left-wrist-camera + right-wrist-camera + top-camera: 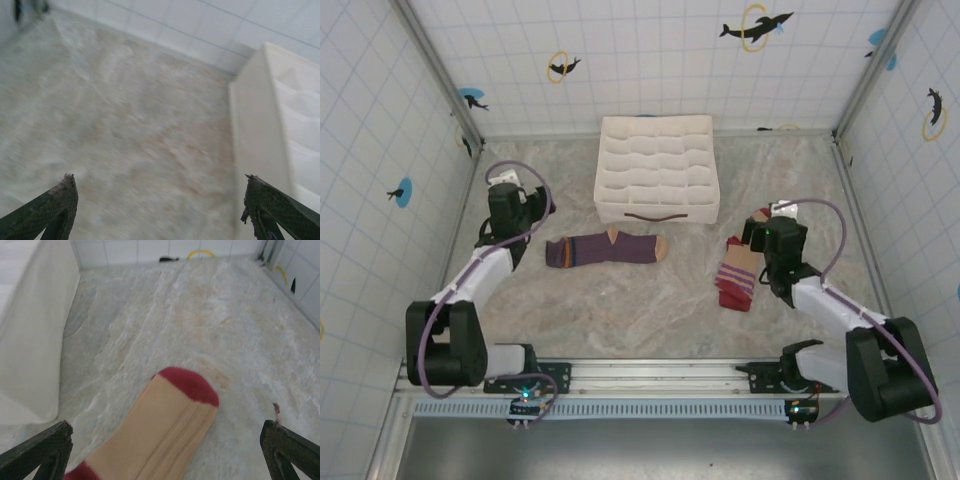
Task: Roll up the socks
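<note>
The dark purple sock (605, 250) with tan-orange heel and toe lies flat and stretched out in front of the box. My left gripper (517, 200) hovers to its left over bare table, jaws wide apart with nothing between them (159, 185). The beige sock (740, 270) with dark red toe and striped cuff lies flat at the right. My right gripper (761, 228) stands open above its toe end. In the right wrist view the beige foot and red toe (190, 385) lie on the table between the spread fingers (166, 427), and the fingers are clear of the fabric.
A white gridded fabric organiser box (657, 168) stands at the back centre; its side wall (255, 130) is close to the right of my left gripper and its corner (35, 340) is left of my right gripper. Tiled walls enclose the marbled table (660, 300).
</note>
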Action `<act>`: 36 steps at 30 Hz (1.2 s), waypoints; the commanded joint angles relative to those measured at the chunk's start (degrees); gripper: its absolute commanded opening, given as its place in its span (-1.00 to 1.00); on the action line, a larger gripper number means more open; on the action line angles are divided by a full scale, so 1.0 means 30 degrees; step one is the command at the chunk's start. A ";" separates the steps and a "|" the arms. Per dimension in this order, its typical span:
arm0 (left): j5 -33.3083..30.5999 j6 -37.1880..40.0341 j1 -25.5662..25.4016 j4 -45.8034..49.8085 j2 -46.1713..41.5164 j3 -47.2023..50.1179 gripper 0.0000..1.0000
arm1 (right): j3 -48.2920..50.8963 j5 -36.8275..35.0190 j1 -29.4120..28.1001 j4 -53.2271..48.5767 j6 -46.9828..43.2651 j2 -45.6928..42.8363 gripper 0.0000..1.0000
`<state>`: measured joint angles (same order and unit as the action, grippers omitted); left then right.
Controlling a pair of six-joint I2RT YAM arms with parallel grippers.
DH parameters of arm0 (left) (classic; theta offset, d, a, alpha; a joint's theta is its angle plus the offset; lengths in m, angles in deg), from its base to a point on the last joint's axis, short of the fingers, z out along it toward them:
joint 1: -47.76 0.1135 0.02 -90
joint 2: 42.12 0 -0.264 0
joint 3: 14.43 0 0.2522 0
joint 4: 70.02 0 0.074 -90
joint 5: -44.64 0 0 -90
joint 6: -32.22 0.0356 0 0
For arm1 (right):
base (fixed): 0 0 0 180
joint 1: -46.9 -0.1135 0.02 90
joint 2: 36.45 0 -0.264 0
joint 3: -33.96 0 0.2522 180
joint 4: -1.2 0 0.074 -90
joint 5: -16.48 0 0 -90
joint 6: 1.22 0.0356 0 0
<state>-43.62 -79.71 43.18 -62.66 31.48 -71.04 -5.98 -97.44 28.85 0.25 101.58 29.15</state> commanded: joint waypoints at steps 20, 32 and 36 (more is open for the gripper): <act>0.3916 -0.9690 -0.9507 0.4313 -0.4453 0.2741 0.79 | 0.2025 0.8167 -0.1623 -1.0389 0.9264 -0.2291 0.66; 0.4356 -1.0399 -1.0587 0.2744 -0.2800 0.2778 0.79 | 0.1158 0.9365 -0.4985 -0.7159 1.0141 0.0119 0.61; 0.4814 -1.0162 -1.0625 0.2471 -0.2097 0.2770 0.76 | 0.0434 0.8939 -0.5722 -0.7130 1.0122 0.0246 0.62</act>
<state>-30.75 -110.29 11.77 -53.94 23.88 -62.72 -2.85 -70.84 12.70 -20.03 130.91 29.29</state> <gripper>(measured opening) 0.884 0.811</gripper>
